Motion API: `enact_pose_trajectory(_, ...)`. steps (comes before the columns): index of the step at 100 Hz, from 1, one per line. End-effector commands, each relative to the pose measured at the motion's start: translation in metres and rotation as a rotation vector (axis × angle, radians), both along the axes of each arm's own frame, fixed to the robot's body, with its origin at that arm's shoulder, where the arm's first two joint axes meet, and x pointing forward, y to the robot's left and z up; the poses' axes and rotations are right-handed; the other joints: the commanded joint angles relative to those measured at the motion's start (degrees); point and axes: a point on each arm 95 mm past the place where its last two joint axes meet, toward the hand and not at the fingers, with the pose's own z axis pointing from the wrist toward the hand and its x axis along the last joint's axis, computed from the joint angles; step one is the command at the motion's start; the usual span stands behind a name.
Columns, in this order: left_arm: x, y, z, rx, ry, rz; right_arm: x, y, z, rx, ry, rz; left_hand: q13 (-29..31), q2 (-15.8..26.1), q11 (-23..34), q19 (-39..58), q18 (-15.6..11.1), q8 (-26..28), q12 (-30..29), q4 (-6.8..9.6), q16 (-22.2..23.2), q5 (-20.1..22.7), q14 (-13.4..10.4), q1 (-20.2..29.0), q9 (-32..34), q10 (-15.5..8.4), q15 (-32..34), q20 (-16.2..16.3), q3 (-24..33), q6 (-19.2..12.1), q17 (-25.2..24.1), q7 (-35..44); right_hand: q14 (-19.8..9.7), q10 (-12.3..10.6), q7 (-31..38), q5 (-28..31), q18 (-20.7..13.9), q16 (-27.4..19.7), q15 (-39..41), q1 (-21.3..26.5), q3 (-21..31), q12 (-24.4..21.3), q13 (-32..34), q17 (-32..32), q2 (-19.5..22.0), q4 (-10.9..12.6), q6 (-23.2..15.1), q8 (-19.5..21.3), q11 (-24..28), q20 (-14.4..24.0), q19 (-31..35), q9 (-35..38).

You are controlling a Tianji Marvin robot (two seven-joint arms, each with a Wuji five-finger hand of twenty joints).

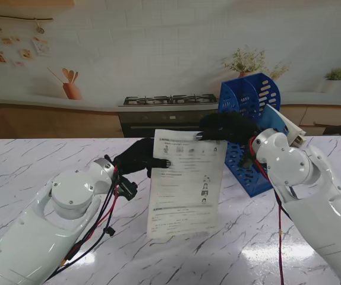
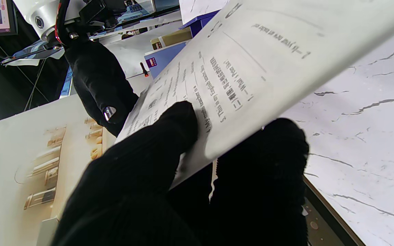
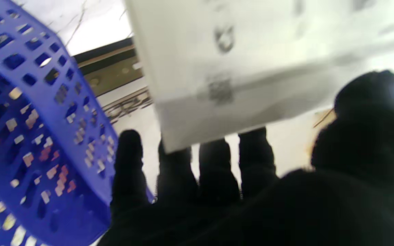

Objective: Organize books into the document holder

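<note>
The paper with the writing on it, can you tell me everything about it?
The paper booklet is thin and white, printed with black text and small pictures. It is held up off the marble table, its lower end hanging free. The left hand pinches its left edge; the right hand is open around its top right corner, beside the blue document holder.

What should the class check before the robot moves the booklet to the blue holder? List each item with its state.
1. Left hand grips booklet edge: ok.
2. Right hand holds the booklet's far corner: not yet, still open.
3. Booklet lifted off the table: ok.
4. Holder beside the right hand, upright: ok.
5. Free slot in holder: cannot tell; something white already stands in it.
6. Booklet edge lined up with a slot: not ok.
</note>
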Motion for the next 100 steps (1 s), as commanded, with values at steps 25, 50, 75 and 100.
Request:
enact_pose_trajectory(25, -0.001, -0.009, 0.017, -0.018, -0.053, -0.018, -0.001, 0.002, -0.001, 0.018, 0.02, 0.084, 3.14, 3.29, -0.55, 3.51, -4.24, 5.84, 0.99, 1.12, 2.16, 3.88, -0.06, 6.42, 1.46, -4.0, 2.87, 0.59, 7.85, -11.9, -0.32, 8.92, -3.01, -1.58, 5.83, 6.42, 11.11, 6.0, 8.83, 1.2, 4.16, 7.04, 11.04, 7.68, -1.46, 3.04, -1.68, 6.57, 7.8, 5.67, 8.8, 7.59)
enact_pose_trajectory(50, 0.001, -0.011, 0.015, -0.032, -0.047, 0.017, -0.002, 0.002, -0.012, 0.106, 0.084, 0.098, 3.28, 3.31, -0.56, 3.42, -4.23, 6.15, 0.98, 1.13, 2.16, 3.82, -0.16, 6.3, 1.43, -3.94, 2.8, 0.51, 8.1, -11.92, -0.06, 8.87, -3.39, -1.95, 26.94, 3.69, 9.85, 9.04, 15.45, 18.78, 5.37, 11.29, 15.32, 11.85, 0.32, 1.35, -6.72, -2.99, 14.53, 5.28, 15.77, 11.25)
enact_pose_trajectory(75, 0.007, -0.016, 0.01, -0.049, -0.051, 0.035, -0.001, 0.003, -0.018, 0.165, 0.137, 0.152, 3.35, 3.33, -0.57, 3.4, -4.26, 6.27, 0.93, 1.1, 2.08, 3.81, -0.22, 6.19, 1.39, -3.94, 2.71, 0.47, 8.16, -11.91, -0.04, 8.77, -4.86, -0.9, 28.28, 4.86, 6.47, 14.5, 31.56, 8.87, 47.81, 21.88, 21.05, 22.5, -0.12, -4.37, -7.39, 11.58, 24.88, 11.34, 31.83, 11.93)
enact_pose_trajectory(100, 0.018, -0.017, 0.003, -0.077, -0.026, 0.055, -0.004, 0.001, -0.026, 0.209, 0.139, 0.215, 2.88, 3.46, -0.8, 3.23, -4.1, 6.28, 0.66, 0.98, 1.99, 3.66, 0.19, 6.37, 1.12, -3.82, 2.54, 0.4, 7.68, -11.78, -0.25, 8.41, -10.94, -4.21, 29.8, 2.03, -3.56, 19.06, 52.38, 12.13, 42.71, 22.99, 31.83, 51.72, 8.11, 0.33, -7.41, 30.05, 43.43, 8.92, 55.06, 13.23)
